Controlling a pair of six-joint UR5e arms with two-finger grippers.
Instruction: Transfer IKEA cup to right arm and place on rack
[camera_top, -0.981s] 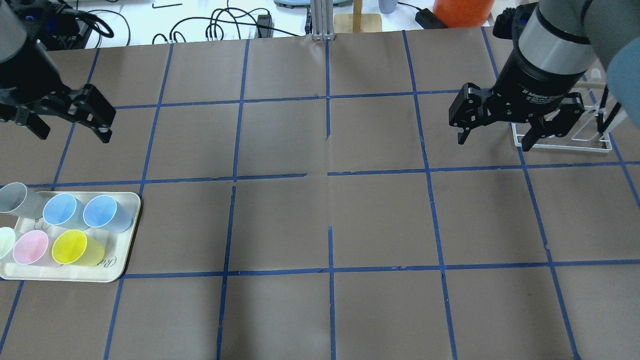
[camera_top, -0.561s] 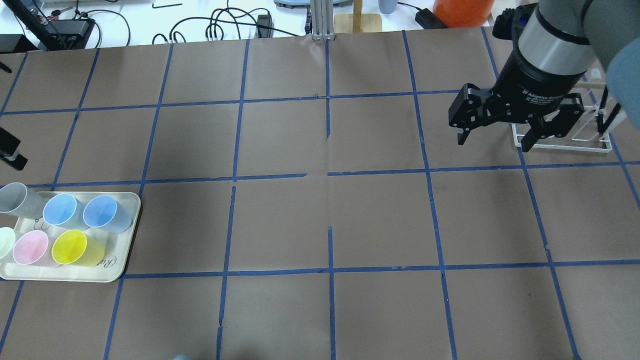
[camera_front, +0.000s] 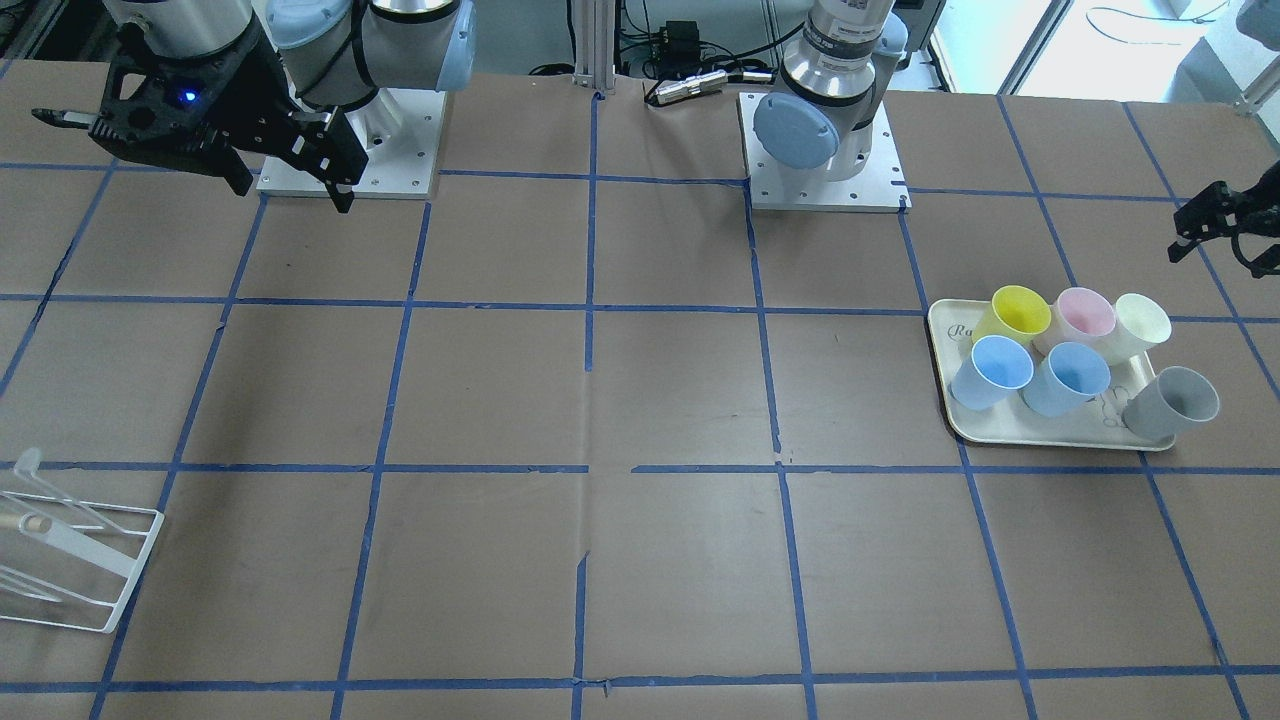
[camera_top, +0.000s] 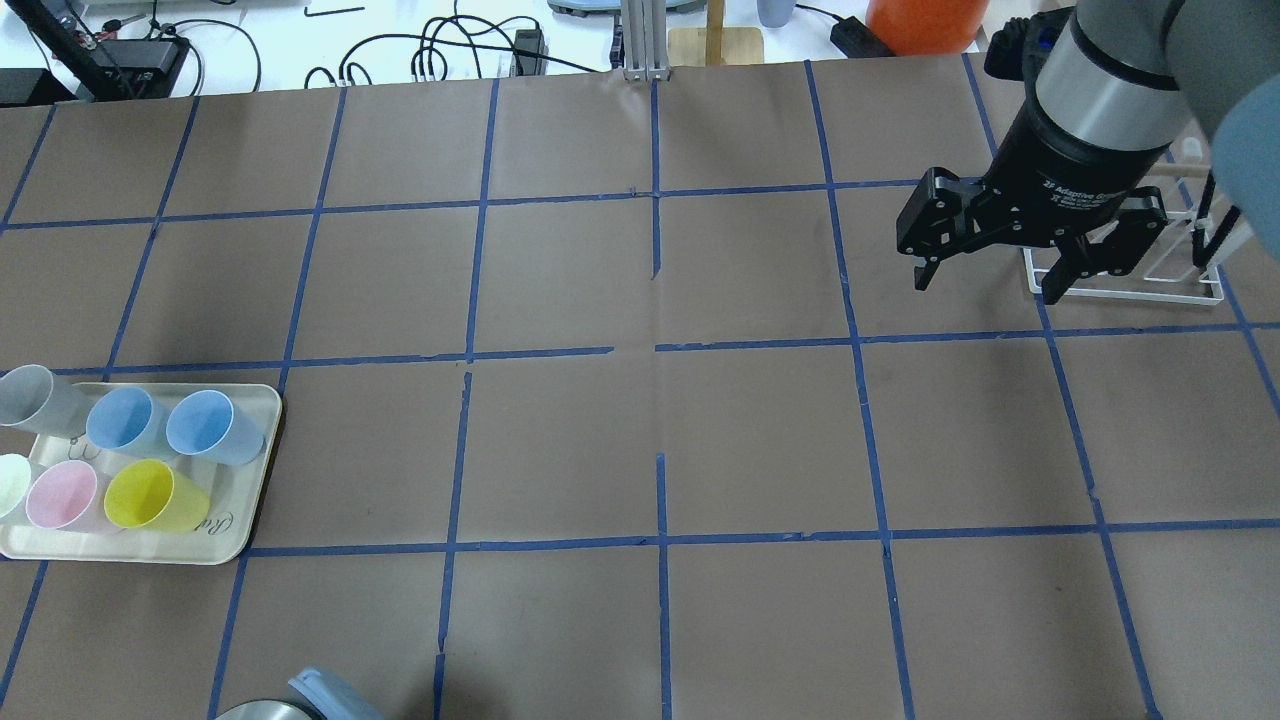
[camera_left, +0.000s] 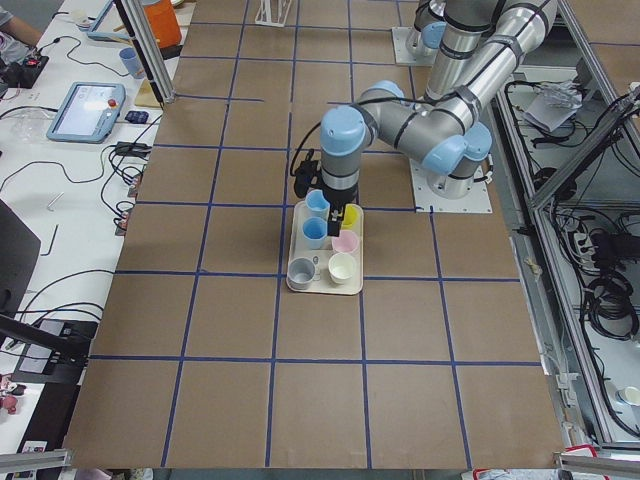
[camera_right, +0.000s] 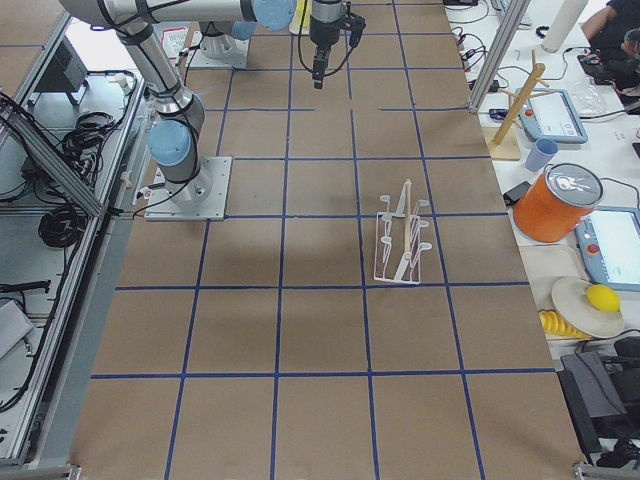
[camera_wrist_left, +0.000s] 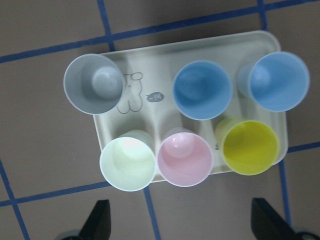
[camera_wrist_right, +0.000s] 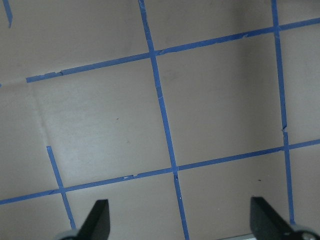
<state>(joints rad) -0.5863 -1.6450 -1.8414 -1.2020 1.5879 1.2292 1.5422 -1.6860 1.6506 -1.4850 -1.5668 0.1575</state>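
Blue tape (camera_top: 660, 500) grids the brown worktop (camera_top: 560, 440). The IKEA cup (camera_wrist_left: 127, 162) stands on the cream tray (camera_wrist_left: 150, 65), just beside the pink cup (camera_wrist_left: 185, 157). The left tool (camera_wrist_left: 182, 225) hovers above the tray, released (jaws wide); the right tool (camera_top: 988, 270), also released, hangs apart from the rack (camera_right: 400, 245).

IKEA cup (camera_wrist_left: 127, 163) — pale, upright, tray (camera_wrist_left: 150, 60) corner | rack (camera_right: 400, 245) — white wire, prongs up | right arm (camera_top: 1100, 90) aloft

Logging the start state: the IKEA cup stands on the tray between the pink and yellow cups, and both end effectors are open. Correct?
No. The left wrist view shows the IKEA cup at the end of its row on the tray, beside the pink cup, which stands between it and the yellow cup. The left end effector and right end effector are open.
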